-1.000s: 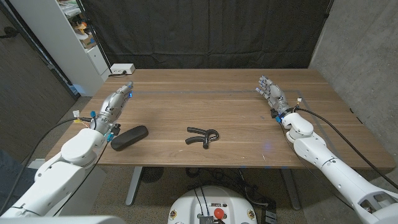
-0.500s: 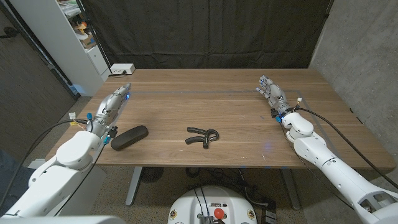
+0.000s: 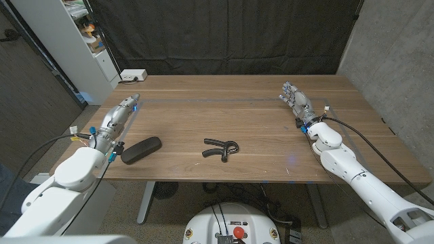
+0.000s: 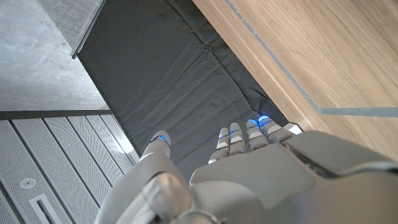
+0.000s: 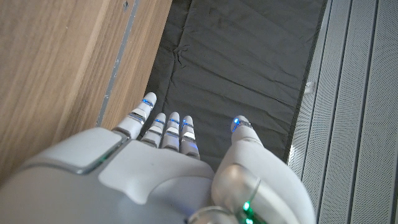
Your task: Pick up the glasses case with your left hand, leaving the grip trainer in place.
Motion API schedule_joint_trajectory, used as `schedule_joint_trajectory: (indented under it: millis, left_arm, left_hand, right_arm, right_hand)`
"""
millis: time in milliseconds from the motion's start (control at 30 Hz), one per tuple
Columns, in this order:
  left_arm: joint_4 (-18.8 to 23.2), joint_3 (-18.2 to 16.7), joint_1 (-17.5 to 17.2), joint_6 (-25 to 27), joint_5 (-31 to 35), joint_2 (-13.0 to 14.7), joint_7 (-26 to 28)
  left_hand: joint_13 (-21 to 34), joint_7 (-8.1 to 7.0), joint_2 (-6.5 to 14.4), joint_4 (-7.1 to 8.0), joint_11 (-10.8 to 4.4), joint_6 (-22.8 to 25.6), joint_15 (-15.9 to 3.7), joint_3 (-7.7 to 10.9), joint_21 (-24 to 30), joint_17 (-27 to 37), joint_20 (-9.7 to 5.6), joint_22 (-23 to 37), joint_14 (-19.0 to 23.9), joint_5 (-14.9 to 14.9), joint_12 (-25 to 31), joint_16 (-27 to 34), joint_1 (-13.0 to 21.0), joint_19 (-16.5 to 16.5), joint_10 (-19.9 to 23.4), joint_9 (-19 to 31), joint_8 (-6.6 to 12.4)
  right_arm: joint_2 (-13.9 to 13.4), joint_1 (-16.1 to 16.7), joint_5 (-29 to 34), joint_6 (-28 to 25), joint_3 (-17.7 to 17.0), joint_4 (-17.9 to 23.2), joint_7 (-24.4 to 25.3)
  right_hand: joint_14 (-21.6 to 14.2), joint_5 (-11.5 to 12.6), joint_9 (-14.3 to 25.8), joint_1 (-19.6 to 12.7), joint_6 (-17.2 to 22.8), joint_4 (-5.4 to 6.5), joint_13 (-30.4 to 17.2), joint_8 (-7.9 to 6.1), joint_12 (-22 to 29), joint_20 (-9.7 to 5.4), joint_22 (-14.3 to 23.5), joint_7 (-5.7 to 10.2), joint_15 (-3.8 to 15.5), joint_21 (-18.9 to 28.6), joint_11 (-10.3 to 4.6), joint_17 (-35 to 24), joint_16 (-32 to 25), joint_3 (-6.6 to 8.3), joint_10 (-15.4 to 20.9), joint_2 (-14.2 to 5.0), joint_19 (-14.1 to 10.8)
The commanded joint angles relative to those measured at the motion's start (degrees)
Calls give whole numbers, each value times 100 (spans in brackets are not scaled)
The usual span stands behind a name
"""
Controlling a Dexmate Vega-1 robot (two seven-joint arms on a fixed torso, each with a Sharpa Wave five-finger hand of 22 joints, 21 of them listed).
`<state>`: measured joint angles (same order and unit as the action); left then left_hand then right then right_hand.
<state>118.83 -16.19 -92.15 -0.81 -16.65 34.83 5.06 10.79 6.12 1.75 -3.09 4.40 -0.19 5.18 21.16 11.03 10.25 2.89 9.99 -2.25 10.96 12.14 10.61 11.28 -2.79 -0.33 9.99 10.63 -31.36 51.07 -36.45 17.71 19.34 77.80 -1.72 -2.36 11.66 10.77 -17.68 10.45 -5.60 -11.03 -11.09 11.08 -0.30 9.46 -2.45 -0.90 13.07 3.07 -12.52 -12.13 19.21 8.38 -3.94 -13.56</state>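
A: Hand (image 3: 116,120) on the left is hovering empty, fingers straight and apart, just beside the glasses case (image 3: 141,149) lying near the surface's (image 3: 224,108) front edge.

B: Grip trainer (image 3: 221,149) is sitting well apart, so reaching shouldn't disturb it.

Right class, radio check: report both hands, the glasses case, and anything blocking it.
Left robot hand open, beside the glasses case, not touching. Right robot hand open, far side. Grip trainer mid-table, clear of the case. Nothing in the way.
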Motion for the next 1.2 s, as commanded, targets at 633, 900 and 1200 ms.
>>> schedule_joint_trajectory:
  millis: [633, 900, 1200]
  left_arm:
    - [486, -495, -440, 160, 663, -725, -199]
    - [568, -531, -419, 269, 1006, -794, -133]
    - [670, -585, -403, 386, 1244, -874, -189]
  left_hand:
    - [31, 18, 23, -66, -10, 130, -3, 28, 39, 12, 46, 24, 93, -18, 39, 43, 114, 42, 86, 24, 58]
    - [31, 10, 37, -84, -24, 155, -10, 40, 43, 10, 45, 23, 122, -15, 43, 49, 141, 58, 105, 23, 63]
    - [31, -6, 64, -132, -26, 177, -17, 72, 40, 7, 44, 21, 132, -9, 42, 46, 215, 61, 114, 22, 67]
  right_arm:
    - [-67, 184, -50, 57, -51, 112, 5]
    - [-58, 191, -54, 87, -64, 99, 14]
    - [-24, 140, -57, 113, -67, 16, 8]
  right_hand:
    - [-75, -6, 19, -23, 77, -23, -13, -31, 34, 1, 21, -9, 19, -32, -2, -12, -20, -30, 60, -58, -68]
    - [-80, -6, 19, -24, 87, -25, -13, -34, 39, 4, 21, -6, 19, -40, 2, -10, -22, -36, 73, -60, -75]
    - [-88, -6, 19, -22, 87, -27, -13, -33, 40, 7, 21, -4, 20, -50, -1, -9, -25, -43, 80, -61, -80]
